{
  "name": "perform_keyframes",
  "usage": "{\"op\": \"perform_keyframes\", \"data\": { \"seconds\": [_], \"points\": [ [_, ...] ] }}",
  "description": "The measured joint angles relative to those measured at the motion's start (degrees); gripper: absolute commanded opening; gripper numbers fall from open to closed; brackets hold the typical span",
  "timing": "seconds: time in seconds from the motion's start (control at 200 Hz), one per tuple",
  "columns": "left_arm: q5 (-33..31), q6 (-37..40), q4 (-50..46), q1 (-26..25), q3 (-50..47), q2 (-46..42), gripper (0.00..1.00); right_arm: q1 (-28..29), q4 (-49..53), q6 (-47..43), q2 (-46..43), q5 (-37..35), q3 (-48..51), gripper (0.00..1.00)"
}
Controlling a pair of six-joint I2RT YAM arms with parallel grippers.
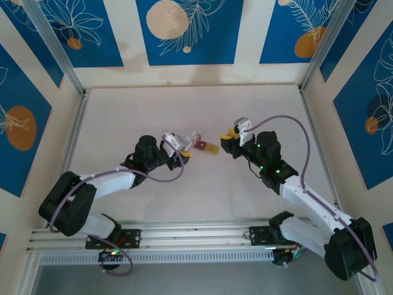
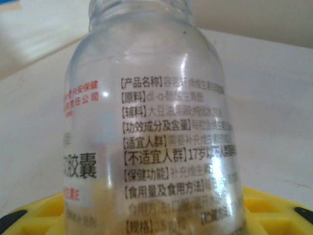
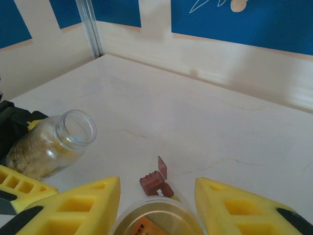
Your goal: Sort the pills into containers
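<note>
Containers (image 1: 206,147) are sitting on the table (image 1: 184,104) between both grippers, the dark red cell's flap standing up, while the left gripper (image 1: 183,151) is clamping a clear open bottle (image 2: 151,122) just beside them and the right gripper (image 1: 231,140) is pinching a round gold-topped object (image 3: 156,221).

Left arm (image 1: 110,180) and right arm (image 1: 307,200): identical build, with bulky black joint housings and white links between them. Each has a black base (image 1: 113,237). A purple-grey cable (image 1: 295,123) runs in an open loop along each arm. Small green lights (image 1: 276,167) are lit on the right arm's forward housing. Left hand (image 1: 184,147) and right hand (image 1: 232,136): pale bodies. Fingers (image 3: 83,200) are yellow with square moulded recesses and black end patches.
</note>
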State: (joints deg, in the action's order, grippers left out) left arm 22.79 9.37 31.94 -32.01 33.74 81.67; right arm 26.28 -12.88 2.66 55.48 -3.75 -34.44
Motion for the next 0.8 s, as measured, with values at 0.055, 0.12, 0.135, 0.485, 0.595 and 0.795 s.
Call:
{"op": "perform_keyframes", "data": {
  "seconds": [0.055, 0.12, 0.135, 0.485, 0.595, 0.795],
  "points": [
    [-0.35, 0.72, -2.32, 0.00, 0.83, 0.42, 0.00, -0.11, -1.05, 0.31, 0.24, -0.28, 0.17, 0.00],
    [-0.59, 1.64, -5.09, 0.00, 1.99, 0.98, 0.00, -0.17, -2.05, 0.52, 0.35, -0.55, 0.20, 0.00],
    [-0.61, 1.77, -5.92, 0.00, 2.36, 1.11, 0.00, -0.17, -2.43, 0.52, 0.35, -0.59, 0.24, 0.00],
    [-3.85, 6.03, -20.94, 0.09, 9.31, 4.04, 0.00, -0.44, -4.92, 1.86, 1.01, -0.09, 0.83, 0.00],
    [-4.24, 6.23, -24.35, 0.13, 11.06, 5.66, 0.00, -0.44, -5.01, 2.21, 1.11, 0.33, 0.83, 0.00],
    [-5.70, 6.25, -30.38, 0.13, 14.36, 7.02, 0.00, -0.44, -5.42, 2.40, 1.86, 0.94, 0.83, 0.00]
  ]
}}
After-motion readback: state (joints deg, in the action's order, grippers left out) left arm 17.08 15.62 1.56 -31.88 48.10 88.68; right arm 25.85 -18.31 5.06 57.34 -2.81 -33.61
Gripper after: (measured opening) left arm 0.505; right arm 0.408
